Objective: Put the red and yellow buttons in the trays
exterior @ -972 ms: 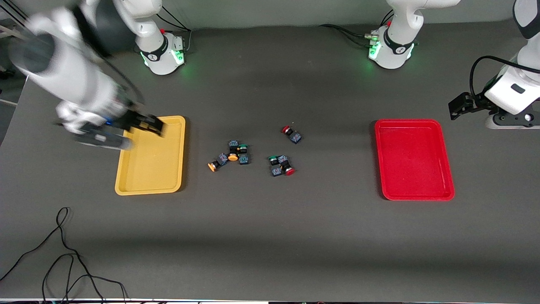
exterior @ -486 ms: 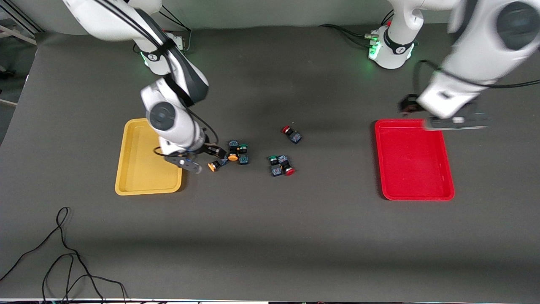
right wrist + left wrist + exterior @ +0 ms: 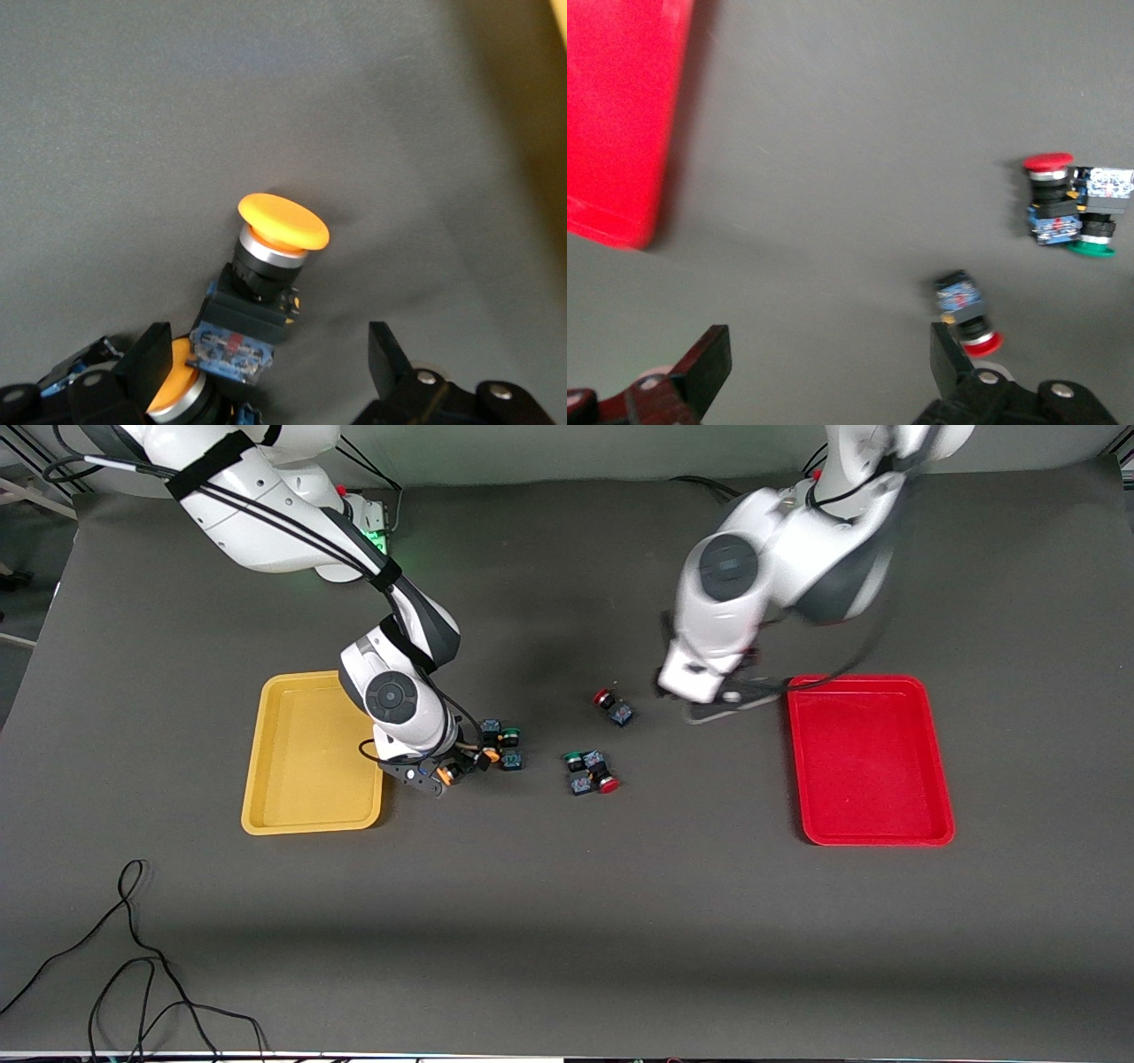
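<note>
Your right gripper (image 3: pixel 440 772), fingers spread, straddles a yellow button (image 3: pixel 266 266) crowded by another yellow one and a green-capped switch (image 3: pixel 508 737) beside the bare yellow tray (image 3: pixel 310 815). Left gripper (image 3: pixel 722 700), unclenched, hangs between a red button (image 3: pixel 611 706) and the bare red tray (image 3: pixel 868 824).

1. Both arms: glossy white shells, dark grey/black joint bands, round grey caps on the wrist joints.
2. Right arm: black cables strapped along the links; green status light at its base.
3. Right gripper (image 3: pixel 440 772): black, with flat rectangular fingers (image 3: pixel 152 350) and silver screws at the knuckles.
4. Left gripper (image 3: pixel 728 698): black fingers (image 3: pixel 709 367), same screw heads, reddish tint on one finger mount.
</note>
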### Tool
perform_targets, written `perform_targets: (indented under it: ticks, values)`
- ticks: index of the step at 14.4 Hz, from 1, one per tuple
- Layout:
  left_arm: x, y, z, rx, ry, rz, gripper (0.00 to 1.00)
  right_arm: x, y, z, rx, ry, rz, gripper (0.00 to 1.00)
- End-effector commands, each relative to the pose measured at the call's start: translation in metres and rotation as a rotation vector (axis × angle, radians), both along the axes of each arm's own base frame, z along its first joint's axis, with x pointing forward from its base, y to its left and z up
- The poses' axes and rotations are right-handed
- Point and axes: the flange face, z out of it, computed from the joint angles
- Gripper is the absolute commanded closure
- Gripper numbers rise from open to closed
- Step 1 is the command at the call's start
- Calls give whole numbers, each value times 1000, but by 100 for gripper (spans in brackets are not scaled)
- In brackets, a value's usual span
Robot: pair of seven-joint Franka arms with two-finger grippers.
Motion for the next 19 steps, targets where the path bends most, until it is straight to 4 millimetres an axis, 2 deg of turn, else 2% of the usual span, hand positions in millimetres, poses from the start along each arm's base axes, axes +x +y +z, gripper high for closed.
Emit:
perform_targets:
  ticks: [1, 2, 3, 5, 7, 9, 10, 11, 12, 13, 14, 15, 17, 18, 19]
  values:
    - [-17, -35, -70, 35, 10, 96, 0, 0, 1, -1, -1, -32, -16, 63]
    - [-24, -43, -93, 34, 7, 113, 0, 1, -1, 0, -3, -34, -20, 86]
    - [-27, -47, -112, 36, 1, 154, 1, 2, -2, 4, -7, -35, -21, 100]
    - [-37, -59, -136, 32, -9, 179, 2, 7, -10, 16, -28, -30, -22, 100]
    - [-33, -61, -152, 1, -10, 235, 2, 18, -30, 46, -62, -35, -14, 100]
    - [-31, -65, -159, -39, 0, 279, 2, 28, -67, 82, -94, -18, 54, 100]
    - [-29, -67, -157, -46, -1, 280, 2, 32, -90, 93, -114, 3, 92, 100]
    - [-29, -67, -157, -48, 0, 284, 2, 34, -111, 99, -130, 17, 115, 100]
    - [-30, -69, -160, -50, 6, 292, 2, 34, -130, 96, -138, 29, 136, 100]
    - [-30, -71, -159, -61, 13, 304, 2, 33, -148, 90, -140, 41, 157, 72]
    - [-32, -77, -158, -76, 20, 312, 2, 38, -162, 88, -136, 28, 183, 1]
    - [-30, -79, -157, -89, 26, 334, 3, 37, -167, 80, -129, 22, 207, 0]
    - [-27, -85, -158, -98, 32, 367, 4, 39, -155, 78, -114, 8, 170, 0]
    - [-30, -88, -160, -97, 33, 361, 4, 41, -137, 82, -79, 4, 97, 0]
    - [-32, -89, -162, -93, 35, 351, 4, 36, -103, 88, -35, 0, 52, 0]
